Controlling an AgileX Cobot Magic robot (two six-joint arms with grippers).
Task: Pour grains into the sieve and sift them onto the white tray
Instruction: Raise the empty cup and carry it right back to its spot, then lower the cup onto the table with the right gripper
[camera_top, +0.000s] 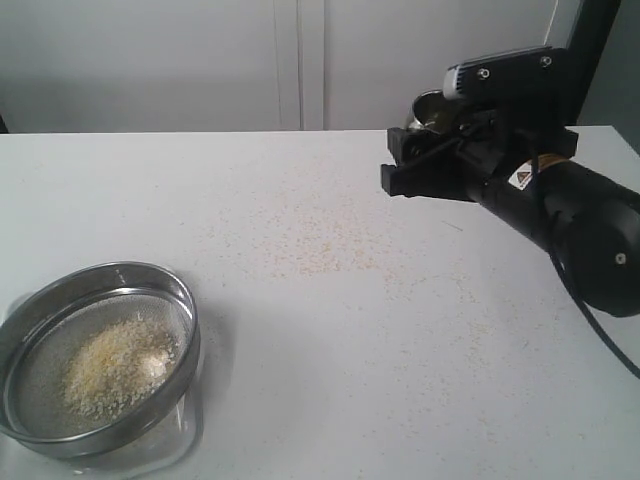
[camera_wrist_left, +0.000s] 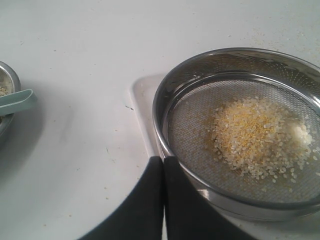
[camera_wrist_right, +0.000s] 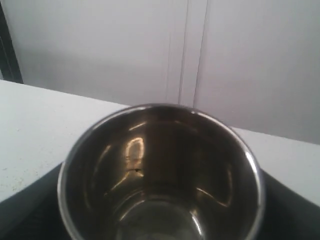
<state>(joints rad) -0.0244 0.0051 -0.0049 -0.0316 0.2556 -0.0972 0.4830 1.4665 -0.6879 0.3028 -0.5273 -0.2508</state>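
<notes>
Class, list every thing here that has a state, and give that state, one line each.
sieve, resting on the white tray, holding grains.
grains, heaped in the sieve; some scattered on the table.
white tray, mostly covered by the sieve.
steel cup, empty, gripped.
right claw, shut on the steel cup.
left claw, shut, empty.

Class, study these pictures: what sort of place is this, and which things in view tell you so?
Probably a robotics lab bench rather than a home kitchen: a bare white table with spilled grains, plain pale wall panels behind it, and a black robot arm holding a steel cup.
</notes>
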